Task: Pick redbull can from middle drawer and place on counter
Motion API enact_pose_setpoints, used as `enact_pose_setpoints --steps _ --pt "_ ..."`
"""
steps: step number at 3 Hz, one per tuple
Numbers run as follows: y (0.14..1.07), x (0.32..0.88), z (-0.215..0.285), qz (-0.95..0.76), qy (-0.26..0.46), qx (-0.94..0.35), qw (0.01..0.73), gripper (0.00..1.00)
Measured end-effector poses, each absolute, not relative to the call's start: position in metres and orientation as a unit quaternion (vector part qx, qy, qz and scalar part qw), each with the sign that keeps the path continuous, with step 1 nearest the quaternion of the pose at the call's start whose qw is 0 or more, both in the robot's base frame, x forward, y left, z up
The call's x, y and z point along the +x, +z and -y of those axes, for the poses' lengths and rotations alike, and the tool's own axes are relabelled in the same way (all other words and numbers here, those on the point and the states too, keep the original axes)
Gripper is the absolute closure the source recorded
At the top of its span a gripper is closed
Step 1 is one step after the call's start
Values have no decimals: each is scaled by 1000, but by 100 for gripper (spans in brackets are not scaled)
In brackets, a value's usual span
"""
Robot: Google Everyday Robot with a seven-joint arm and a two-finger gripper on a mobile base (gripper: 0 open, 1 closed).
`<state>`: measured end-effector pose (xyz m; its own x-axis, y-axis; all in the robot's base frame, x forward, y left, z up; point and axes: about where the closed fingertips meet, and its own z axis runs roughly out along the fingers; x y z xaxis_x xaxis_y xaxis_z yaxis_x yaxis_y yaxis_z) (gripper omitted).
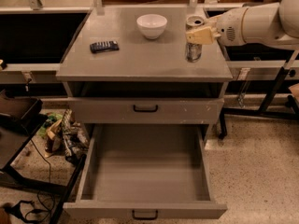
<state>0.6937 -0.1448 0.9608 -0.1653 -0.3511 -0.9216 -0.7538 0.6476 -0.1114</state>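
The redbull can [193, 49] is upright at the right side of the counter [135, 59], its silver top showing. I cannot tell if its base rests on the counter surface. My gripper [200, 35] reaches in from the right on the white arm and is shut on the can's upper part, its tan fingers [204, 34] wrapping it. The middle drawer [93, 171] is pulled wide open below, and its grey floor is bare.
A white bowl [152, 25] stands at the counter's back middle, left of the can. A black remote [104, 46] lies on the left. The shallower drawer front [187, 111] above the open drawer is closed. Clutter and cables lie on the floor at left [63, 134].
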Motion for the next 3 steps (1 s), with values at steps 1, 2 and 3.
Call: enact_pose_setpoints --steps 1,2,3 --pt "928 724 164 -748 187 -338 540 100" --pt "901 743 174 -757 192 -320 536 100" --pt "905 743 174 -757 192 -320 536 81"
